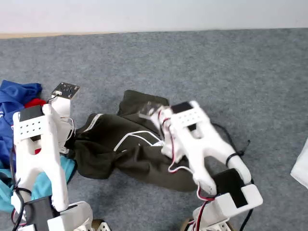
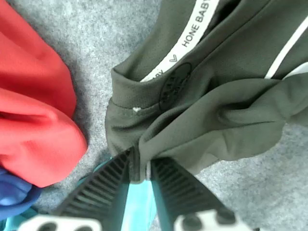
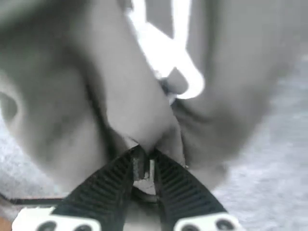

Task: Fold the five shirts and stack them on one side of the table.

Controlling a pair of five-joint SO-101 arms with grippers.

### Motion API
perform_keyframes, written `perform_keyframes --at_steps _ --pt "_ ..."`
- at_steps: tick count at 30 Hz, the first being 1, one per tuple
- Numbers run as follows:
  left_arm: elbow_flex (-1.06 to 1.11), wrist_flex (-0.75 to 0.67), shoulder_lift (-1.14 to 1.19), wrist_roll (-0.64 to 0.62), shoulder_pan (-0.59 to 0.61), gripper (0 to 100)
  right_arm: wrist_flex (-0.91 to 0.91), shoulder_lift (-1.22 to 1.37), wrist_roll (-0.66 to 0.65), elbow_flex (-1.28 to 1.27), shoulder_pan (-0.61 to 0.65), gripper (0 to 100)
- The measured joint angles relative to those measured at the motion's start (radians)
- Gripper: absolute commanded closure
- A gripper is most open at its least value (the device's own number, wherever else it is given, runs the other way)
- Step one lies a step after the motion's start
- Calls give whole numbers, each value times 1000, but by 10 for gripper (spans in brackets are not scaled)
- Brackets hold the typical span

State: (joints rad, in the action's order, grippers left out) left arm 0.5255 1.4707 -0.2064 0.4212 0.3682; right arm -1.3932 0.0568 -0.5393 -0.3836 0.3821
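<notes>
Grey carpet-like cloth covers the bench [image 1: 250, 72], with a pale wall [image 1: 144, 14] along its far edge. The left hand [image 2: 139, 171] is closed almost fully, its ribbed fingers [image 2: 103, 185] pinching a thin fold at the edge of the olive shirt [image 1: 130, 149]. The right hand [image 3: 143, 166] is likewise nearly shut, nipping a fold of the same shirt beside a white stripe [image 3: 178, 62].

In the high view the left arm [image 1: 36, 144] and right arm [image 1: 197, 139] cover both grip points and hide parts of the shirt. The right wrist camera sits so close to the cloth that which part of the shirt is pinched cannot be made out.

At the bench's left edge a pile is cut off by the frame: a blue shirt [image 1: 14, 96], a red shirt [image 2: 33, 110] and a teal shirt [image 1: 45, 185], the last mostly under the left arm. A white cloth [image 1: 302, 166] shows as a corner at the right edge, too little to tell what it is.

The olive shirt lies crumpled mid-bench between the arms. Its long axis runs left to right, slanting toward the near right. Its collar tape [image 1: 94, 122] is at the left end, so the neck points toward the pile.
</notes>
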Motion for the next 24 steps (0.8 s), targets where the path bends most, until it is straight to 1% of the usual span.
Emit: perform_keyframes --at_steps 4,7,14,20,24 --pt "0 0 0 0 0 974 2 0 -77 110 -89 990" --pt "0 0 0 0 0 974 25 6 -109 161 -129 990" --pt "0 0 0 0 0 974 28 97 -115 290 -132 990" --pt "0 0 0 0 0 974 29 138 -115 471 -167 990" --pt "0 0 0 0 0 974 15 181 -118 526 -175 990"
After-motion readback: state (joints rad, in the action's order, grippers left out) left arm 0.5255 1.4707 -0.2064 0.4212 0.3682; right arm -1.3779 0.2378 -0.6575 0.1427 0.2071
